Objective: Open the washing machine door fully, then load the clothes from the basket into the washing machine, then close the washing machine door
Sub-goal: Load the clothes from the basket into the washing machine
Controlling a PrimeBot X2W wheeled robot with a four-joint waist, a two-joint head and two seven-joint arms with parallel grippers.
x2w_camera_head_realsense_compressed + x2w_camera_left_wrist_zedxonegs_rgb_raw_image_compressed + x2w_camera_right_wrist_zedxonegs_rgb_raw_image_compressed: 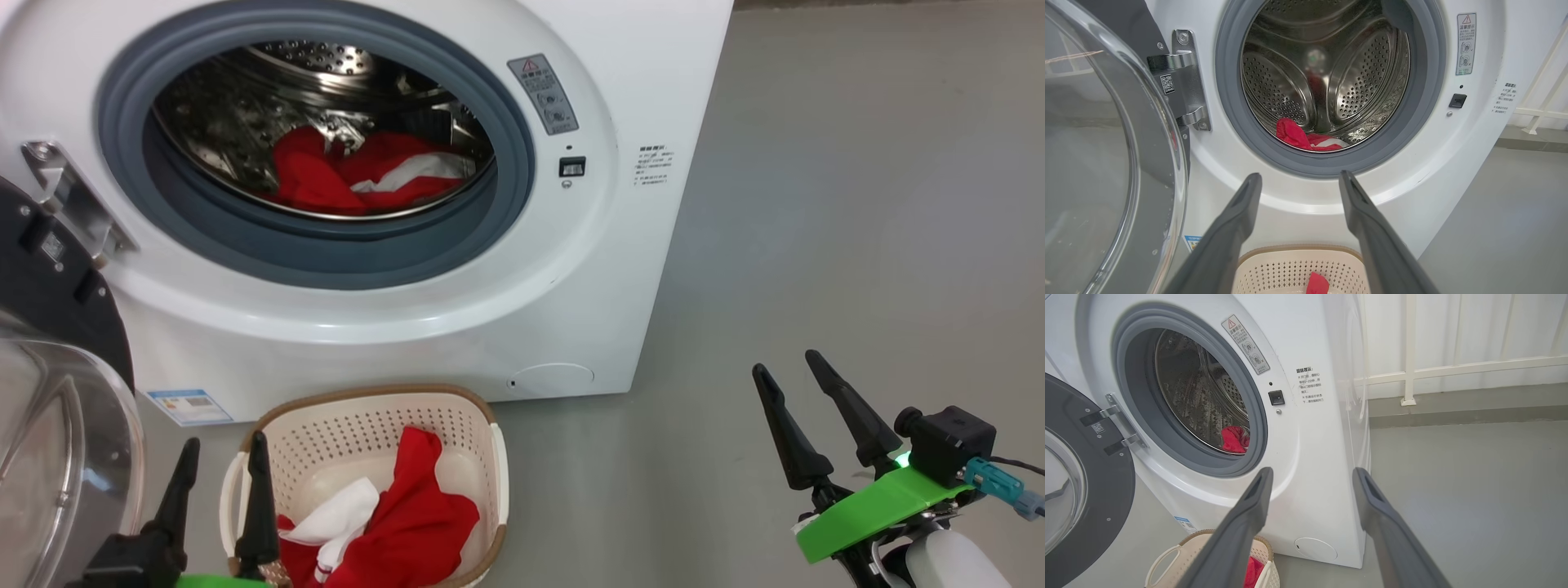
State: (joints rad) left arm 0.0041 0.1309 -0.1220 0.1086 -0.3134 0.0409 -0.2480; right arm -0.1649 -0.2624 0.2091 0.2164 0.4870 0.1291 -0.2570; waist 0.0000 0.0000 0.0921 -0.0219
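Observation:
The white washing machine (pixel 637 98) stands with its door (pixel 57 392) swung wide open to the left. Red and white clothes (pixel 359 175) lie in the steel drum. More red and white clothes (pixel 408 514) lie in the cream basket (pixel 326 425) on the floor before the machine. My left gripper (pixel 222 461) is open and empty over the basket's left rim. My right gripper (pixel 788 363) is open and empty over bare floor, right of the machine. In the left wrist view the left gripper (pixel 1299 177) points at the drum's lower seal. The right gripper (pixel 1312 471) points at the machine's front right corner.
Grey floor (pixel 857 204) spreads to the right of the machine. A white railing (pixel 1408 371) and wall stand behind it. The open door's glass bowl (pixel 1094 163) bulges at the left, close to my left gripper.

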